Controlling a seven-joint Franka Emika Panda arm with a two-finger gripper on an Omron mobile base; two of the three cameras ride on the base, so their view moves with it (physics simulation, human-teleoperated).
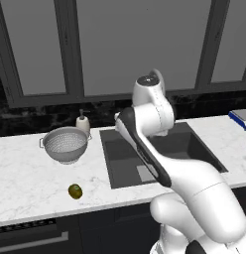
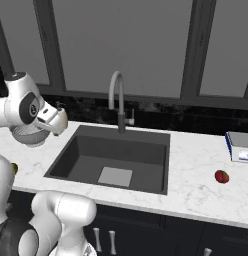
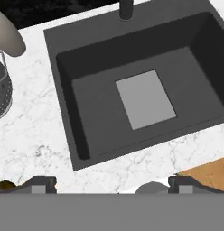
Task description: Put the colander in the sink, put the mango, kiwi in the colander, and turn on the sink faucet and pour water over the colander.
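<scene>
A: Nothing finished yet, judging by the layout. Silver-grey perforated metal colander (image 1: 65, 144) with two small side handles standing on the white marble counter (image 1: 26, 183), left of the large dark grey rectangular sink (image 1: 126, 161), just beside a white soap dispenser (image 1: 83, 122). Basin bare apart from the lighter grey square patch (image 2: 115, 176) on its floor.

B: And the fruit?

A: Small olive-brown oval kiwi (image 1: 75, 191) lying on the counter near the front edge, in front of the colander and apart from it. Small rounded red mango (image 2: 222, 176) far off on the right side of the counter, near a blue-and-white box (image 2: 240, 146). Tall grey gooseneck faucet (image 2: 117, 102) behind the basin, no stream visible.

B: Claw?

A: Two-finger gripper (image 3: 112, 186) hovering above the near rim of the sink, fingertips (image 3: 39, 184) spread wide, nothing between them.

B: So left to do?

A: Seemingly everything: colander into the sink, both fruits in, tap on.
</scene>
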